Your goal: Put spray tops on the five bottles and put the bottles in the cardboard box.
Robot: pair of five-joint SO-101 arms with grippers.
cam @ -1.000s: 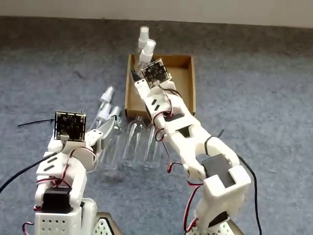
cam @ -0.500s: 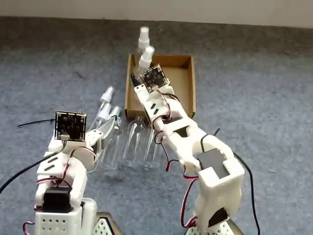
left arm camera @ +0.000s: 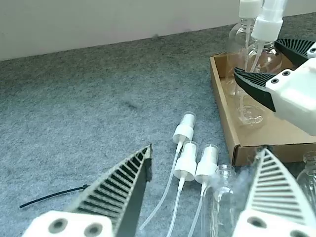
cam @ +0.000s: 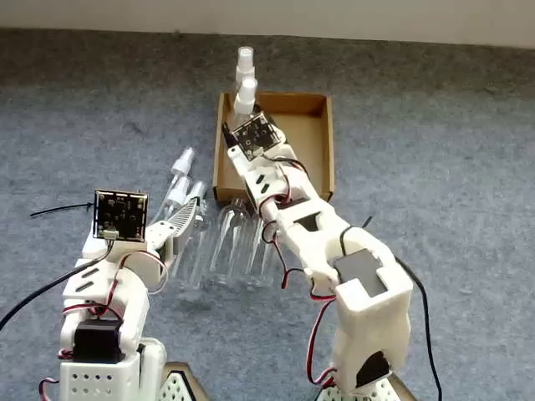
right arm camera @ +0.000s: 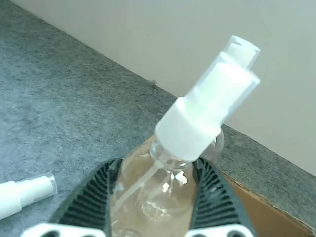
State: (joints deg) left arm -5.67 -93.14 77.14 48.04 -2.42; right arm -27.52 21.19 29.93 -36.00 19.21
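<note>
**Right jaws clamp a capped bottle at the box's far-left corner; left jaws gape over loose spray tops**

The right gripper (right arm camera: 157, 168) grasps a clear spray-topped bottle (right arm camera: 163, 190). Its two ribbed black jaws press on either side of the bottle's shoulder, and the white spray top (right arm camera: 207, 113) rises clear above them. In the left wrist view this bottle's base sits low inside the cardboard box (left arm camera: 224, 113), close to the wall nearest the left arm. Whether it rests on the box floor cannot be told. A second capped bottle (cam: 245, 60) stands upright just behind the held one, at the same far corner.

The left gripper (left arm camera: 206, 150) hangs low over the grey carpet (cam: 435, 167) with its jaws spread wide and nothing held. Three loose spray tops (left arm camera: 185, 165) lie side by side on the carpet in the gap between the jaws and just beyond it, their thin tubes trailing toward the gripper. The open neck of an uncapped bottle (left arm camera: 222, 197) lies between the jaws, nearer the one on the box's side.

From above, three uncapped bottles (cam: 227, 238) lie in a row on the carpet just outside the box's near wall, between the two arms. A thin black cable (cam: 58, 210) lies on the carpet, well apart from the box.
</note>
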